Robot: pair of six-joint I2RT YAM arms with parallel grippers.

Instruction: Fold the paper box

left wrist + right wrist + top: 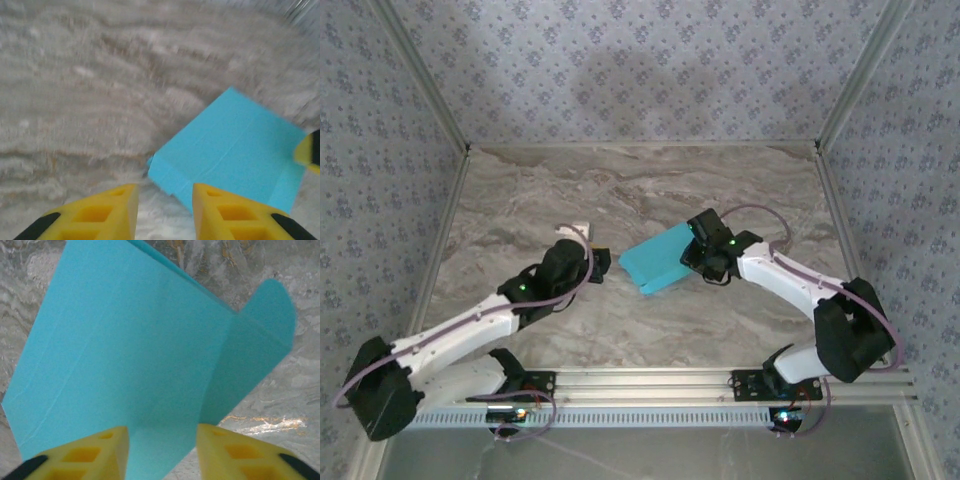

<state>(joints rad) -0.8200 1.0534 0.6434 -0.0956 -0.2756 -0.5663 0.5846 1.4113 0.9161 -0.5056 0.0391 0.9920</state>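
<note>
The paper box (658, 259) lies on the marble table as a flat light blue rectangle, turned at an angle. My left gripper (603, 263) sits just left of its near-left corner. In the left wrist view that gripper (164, 201) is open, bare table shows between its fingers, and the box (235, 150) starts right ahead of the right finger. My right gripper (695, 255) is at the box's right end. In the right wrist view this gripper (161, 441) stands open over the blue panel (125, 350), with a round-ended flap (262, 320) sticking out to the right.
Patterned walls (640, 70) close the table on three sides. A metal rail (650, 385) with both arm bases runs along the near edge. A yellow fingertip of the right gripper (310, 152) shows at the box's far end in the left wrist view.
</note>
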